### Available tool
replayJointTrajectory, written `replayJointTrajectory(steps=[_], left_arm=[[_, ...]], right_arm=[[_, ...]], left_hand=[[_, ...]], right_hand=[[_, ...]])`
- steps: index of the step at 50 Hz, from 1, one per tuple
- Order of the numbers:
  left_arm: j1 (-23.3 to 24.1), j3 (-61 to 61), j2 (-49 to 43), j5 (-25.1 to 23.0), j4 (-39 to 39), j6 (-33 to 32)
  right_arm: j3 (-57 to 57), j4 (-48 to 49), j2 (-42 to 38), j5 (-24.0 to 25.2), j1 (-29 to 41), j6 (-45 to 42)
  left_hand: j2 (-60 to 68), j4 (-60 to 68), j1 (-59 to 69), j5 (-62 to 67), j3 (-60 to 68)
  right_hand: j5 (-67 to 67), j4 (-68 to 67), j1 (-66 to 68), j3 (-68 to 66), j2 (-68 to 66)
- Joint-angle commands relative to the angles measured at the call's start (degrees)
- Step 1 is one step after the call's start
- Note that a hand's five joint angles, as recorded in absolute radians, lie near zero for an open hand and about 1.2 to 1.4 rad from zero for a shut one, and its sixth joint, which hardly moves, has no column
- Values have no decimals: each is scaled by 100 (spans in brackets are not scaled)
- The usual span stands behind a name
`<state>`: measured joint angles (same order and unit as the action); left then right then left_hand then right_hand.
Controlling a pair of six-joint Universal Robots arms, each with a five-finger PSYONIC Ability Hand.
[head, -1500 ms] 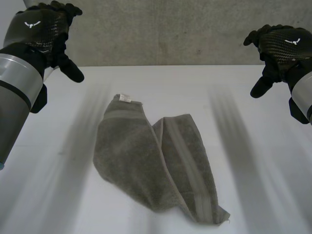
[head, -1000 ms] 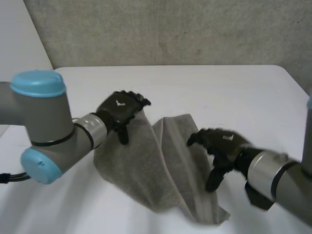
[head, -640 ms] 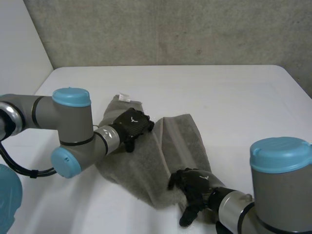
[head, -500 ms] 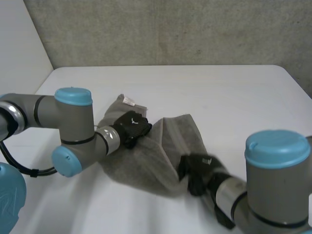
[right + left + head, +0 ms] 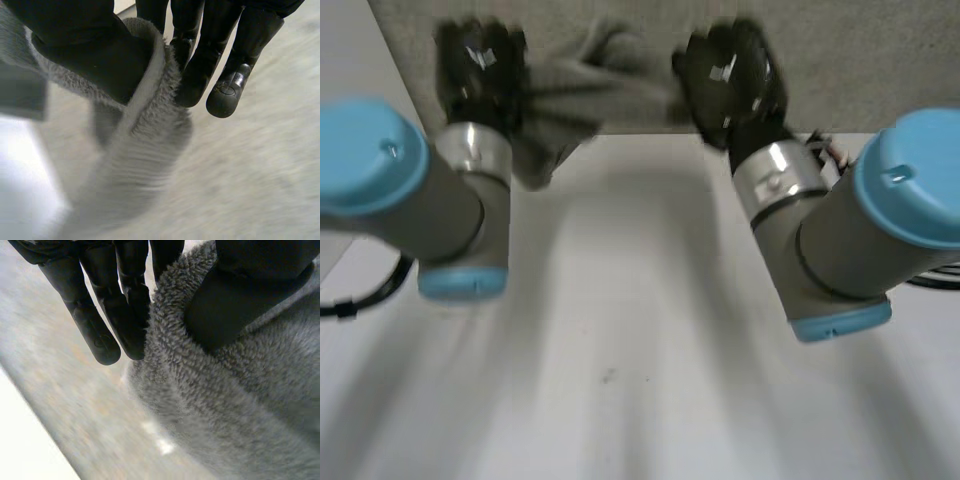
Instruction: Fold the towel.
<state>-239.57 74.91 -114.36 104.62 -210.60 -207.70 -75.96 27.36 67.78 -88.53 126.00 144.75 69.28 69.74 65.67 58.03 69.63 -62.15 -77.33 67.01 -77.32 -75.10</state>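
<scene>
left hand (image 5: pixel 480 70), upper left, and right hand (image 5: pixel 725 75), top centre, pinch the towel (image 5: pixel 585 85) (aloft); a shallow pinch may slip, dropping it

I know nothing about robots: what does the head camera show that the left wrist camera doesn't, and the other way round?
Head view adds: the right hand gripping one end of the grey towel, which stretches between both hands, up above the white table. Left wrist view adds: the grip close up, fluffy cloth pinched between thumb and straight fingers. Both share: the left hand holding the towel.
</scene>
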Motion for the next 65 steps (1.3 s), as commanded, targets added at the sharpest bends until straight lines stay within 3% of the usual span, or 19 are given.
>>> replayJointTrajectory(steps=[1, 3, 7, 8, 11, 16, 19, 21, 24, 26, 31, 42, 51, 53, 54, 55, 56, 63, 65], left_arm=[[427, 1595, 90, -30, 536, 28], [525, 1747, 72, 6, 766, 55], [788, 1861, 28, 164, 1860, 466], [789, 1861, 28, 164, 1864, 468], [859, 1660, 177, 77, 3109, 1265], [789, 1317, 668, 15, 3622, 1549], [569, 1079, 793, -302, 3508, 1461], [-34, 869, 784, -879, 3333, 1103], [-336, 780, 714, -1225, 3271, 863], [-739, 526, 382, -2038, 3253, 400], [-951, -88, -470, -2954, 3480, -15], [-1294, -1338, -1922, -3044, 5071, -585], [-1338, -1505, -2222, -2991, 5134, -1044], [-1329, -1497, -2222, -2991, 5143, -1044], [-1338, -1497, -2204, -2983, 5143, -1027], [-1338, -1497, -2204, -2983, 5143, -1026], [-1321, -1531, -2161, -2974, 5073, -974], [-1242, -1751, -1642, -2508, 4114, -490], [-1207, -1769, -1222, -2097, 3362, -18]], right_arm=[[-24, -2082, -748, 433, -40, 1], [-41, -2372, -871, 460, -58, 0], [-86, -2648, -986, 416, -67, -26], [-138, -2648, -995, 425, -75, -17], [-234, -2656, -978, 355, -154, -17], [-559, -2692, -698, 354, -365, -26], [-857, -2674, -443, 372, -505, -26], [-1033, -2639, -328, 407, -611, -35], [-1306, -2621, -152, 442, -752, -26], [-1395, -2613, -125, 442, -779, -26], [-1562, -2525, -143, 451, -805, -17], [-1808, -2217, -257, 460, -814, -8], [-1782, -2208, -336, 451, -814, -17], [-1756, -2208, -336, 451, -840, -26], [-1756, -2208, -336, 451, -840, -26], [-1712, -2208, -327, 451, -875, -35], [-1616, -2200, -319, 442, -910, -35], [-905, -2007, -310, 372, -919, 53], [-674, -1883, -292, 302, -919, 79]], left_hand=[[1072, 1026, 1433, 1197, 1037], [452, 406, 813, 577, 417], [-2949, -2995, -2589, -2825, -2985], [-2963, -3008, -2602, -2838, -2998], [-5044, -5090, -4683, -4919, -5079], [-5755, -5801, -5394, -5630, -5790], [-5654, -5700, -5294, -5529, -5689], [-5504, -5550, -5143, -5379, -5539], [-5284, -5330, -4923, -5159, -5319], [-4314, -4360, -3953, -4189, -4349], [-3620, -3666, -3259, -3495, -3655], [-3720, -3765, -3359, -3595, -3755], [-3552, -3597, -3191, -3427, -3587], [-2879, -2925, -2518, -2754, -2914], [-1230, -1276, -869, -1105, -1265], [-1214, -1259, -853, -1089, -1249], [1049, 1003, 1410, 1174, 1014], [1072, 1026, 1433, 1197, 1037], [1072, 1026, 1433, 1197, 1037]], right_hand=[[-785, -267, 1299, -268, -490], [-785, -267, 1299, -268, -490], [-785, -267, 1299, -268, -490], [-785, -267, 1299, -268, -490], [-785, -267, 1299, -268, -490], [-785, -267, 1299, -268, -490], [-785, -267, 1299, -268, -490], [-785, -267, 1299, -268, -490], [-785, -267, 1299, -268, -490], [-785, -267, 1299, -268, -490], [-785, -267, 1299, -268, -490], [-785, -267, 1299, -268, -490], [-785, -267, 1299, -268, -490], [-785, -267, 1299, -268, -490], [-785, -267, 1299, -268, -490], [-785, -267, 1299, -268, -490], [-785, -267, 1299, -268, -490], [-785, -267, 1299, -268, -490], [-785, -267, 1299, -268, -490]])
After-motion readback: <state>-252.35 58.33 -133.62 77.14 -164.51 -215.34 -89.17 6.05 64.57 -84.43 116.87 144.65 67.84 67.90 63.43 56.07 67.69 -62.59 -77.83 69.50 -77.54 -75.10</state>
